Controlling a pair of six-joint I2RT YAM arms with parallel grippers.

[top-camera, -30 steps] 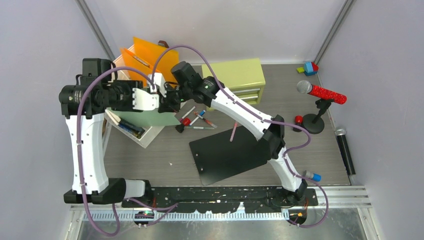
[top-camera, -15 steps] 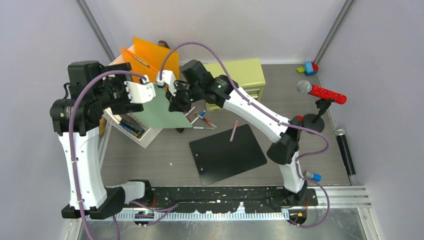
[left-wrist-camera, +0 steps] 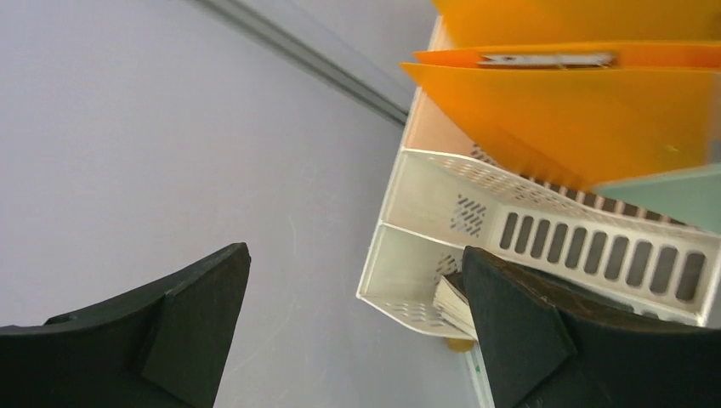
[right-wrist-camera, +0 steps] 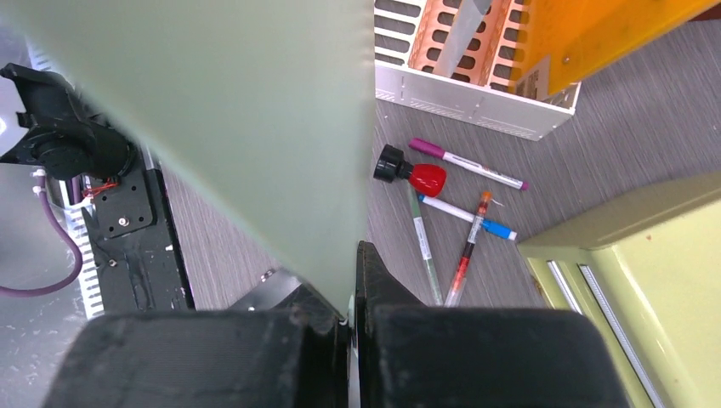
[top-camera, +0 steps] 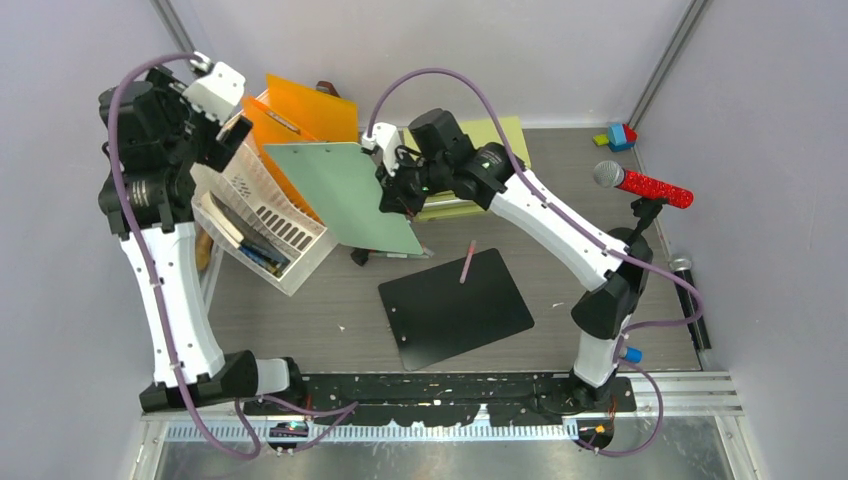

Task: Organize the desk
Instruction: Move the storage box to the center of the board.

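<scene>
I'm driving a robot test cell in a lab, dressed up as an office: bare grey partition walls box in the desk, a perforated mounting rail runs at six o'clock, file trays at ten, a microphone at two, loose pens mid-desk.

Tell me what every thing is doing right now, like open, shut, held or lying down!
green clipboard: held above the desk, tilted.
right gripper: shut on the green clipboard.
left gripper: open, empty, up near the white tray.
black clipboard: lying flat on the desk.
orange folders: standing upright in the white tray.
pens: lying loose on the desk.
red microphone: propped on its stand.
</scene>
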